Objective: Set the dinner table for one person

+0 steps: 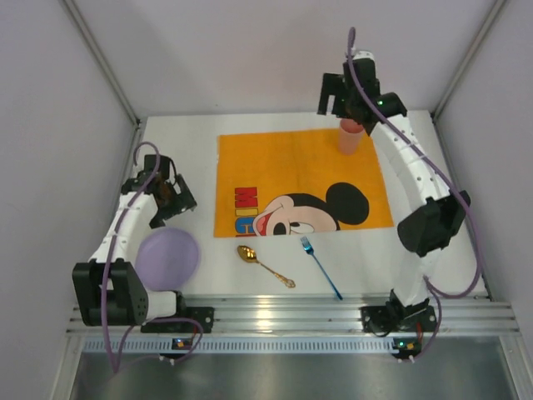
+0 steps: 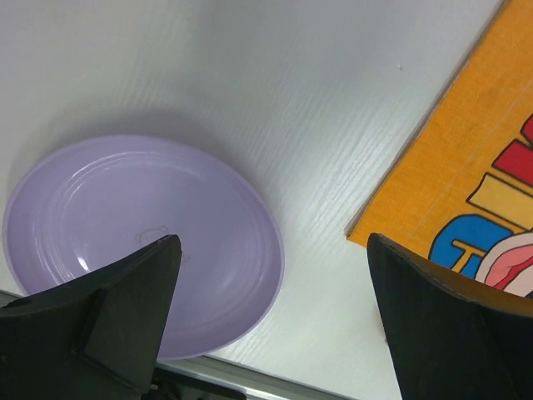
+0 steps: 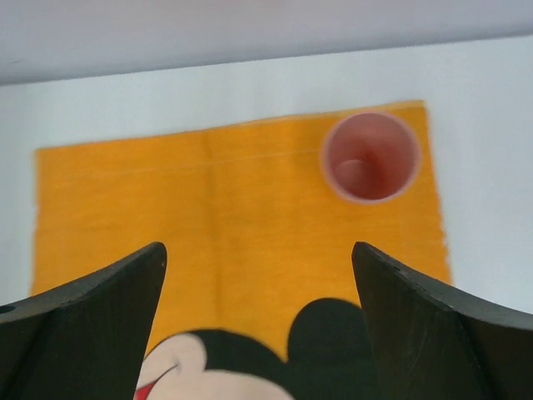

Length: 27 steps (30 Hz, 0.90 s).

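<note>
The white dinner table [image 1: 179, 146] carries an orange Mickey Mouse placemat [image 1: 291, 171] at its middle. A pink cup [image 1: 350, 137] stands upright on the placemat's far right corner; it also shows in the right wrist view [image 3: 370, 157]. My right gripper [image 1: 354, 108] is open and empty, raised high, on the near side of the cup [image 3: 258, 275]. A lilac plate [image 1: 167, 257] lies on the table at the near left. My left gripper [image 1: 171, 198] is open and empty, above the table beyond the plate [image 2: 141, 242], between it and the placemat's corner [image 2: 466, 158].
A gold spoon [image 1: 265, 265] and a blue fork [image 1: 321, 267] lie on the table in front of the placemat. The ribbed aluminium rail [image 1: 291, 312] runs along the near edge. Grey walls close in the left, right and far sides.
</note>
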Tool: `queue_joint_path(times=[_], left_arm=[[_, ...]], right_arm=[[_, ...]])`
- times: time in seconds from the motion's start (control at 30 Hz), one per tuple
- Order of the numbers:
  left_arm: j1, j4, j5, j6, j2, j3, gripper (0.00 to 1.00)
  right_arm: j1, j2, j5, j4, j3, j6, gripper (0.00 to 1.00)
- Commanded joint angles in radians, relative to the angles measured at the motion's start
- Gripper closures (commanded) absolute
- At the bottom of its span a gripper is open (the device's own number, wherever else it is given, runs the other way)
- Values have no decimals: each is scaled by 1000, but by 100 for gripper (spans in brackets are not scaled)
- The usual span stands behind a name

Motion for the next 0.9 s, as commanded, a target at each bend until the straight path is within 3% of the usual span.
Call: queue_joint_path(times=[0.0,0.07,0.27,0.47,0.6,0.63,0.7,0.73,0.87], left_arm=[[52,7,-20,-113,-56,-14,1],[55,58,66,-157,-67,-73,2],[57,355,277,-251,-89,-310,1],[57,442,279,-240,75,-312,4],[55,437,288,-171,172,-277,19],[55,434,311,-157,186,-272,32],[55,434,342,-131,215,-266,45],[55,425,357,-127,223,-266,59],[54,410,434,-99,232,-277,65]], right_arm=[[161,-172,-62,98,-162,-25,6],[218,-191,-108,112,-240,0,6],[295,-166,-139,-4,-216,-25,6],[298,-244,-93,-17,-300,-80,5],[297,-313,-72,-12,-389,-86,4],[295,-324,-72,-11,-406,-84,4],[295,-352,-59,-6,-452,-81,4],[295,-359,-58,-6,-466,-80,4],[289,-390,-46,-3,-508,-71,4]])
